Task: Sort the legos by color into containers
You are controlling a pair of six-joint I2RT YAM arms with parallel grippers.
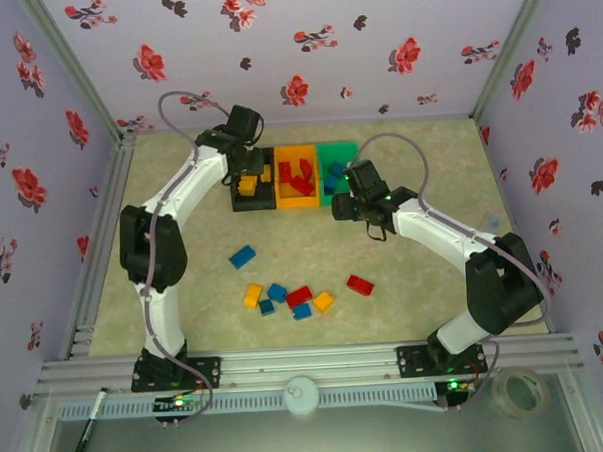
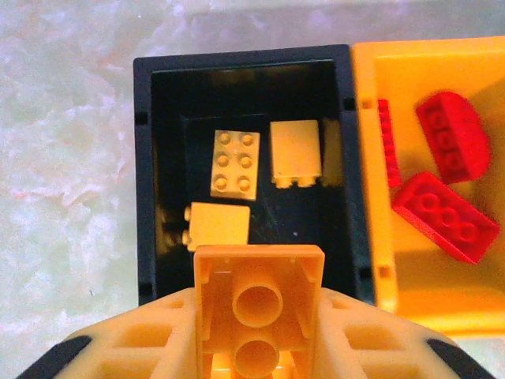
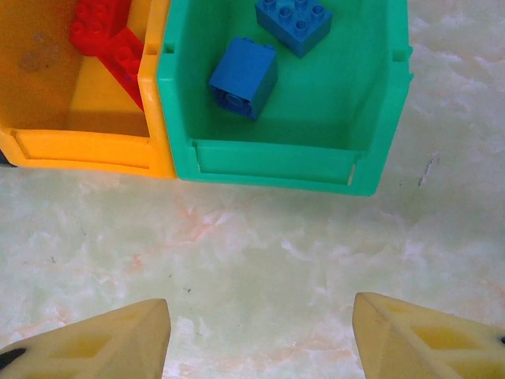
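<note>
My left gripper (image 2: 259,320) hangs over the black bin (image 2: 150,158), shut on a yellow brick (image 2: 259,276) held underside up. Three yellow bricks (image 2: 236,162) lie inside that bin. The orange bin (image 2: 371,79) beside it holds red bricks (image 2: 444,215). My right gripper (image 3: 260,339) stands open and holds nothing, above bare table just in front of the green bin (image 3: 276,162), where two blue bricks (image 3: 244,76) lie. In the top view, several loose legos sit mid-table: blue ones (image 1: 243,257), yellow ones (image 1: 252,295), and red ones (image 1: 300,296) (image 1: 360,284).
Flowered walls close in the table on three sides. A black marker (image 1: 88,425), a white knob (image 1: 302,396) and a tape roll (image 1: 516,392) lie on the front ledge beyond the arm bases. Bare table surrounds the loose bricks.
</note>
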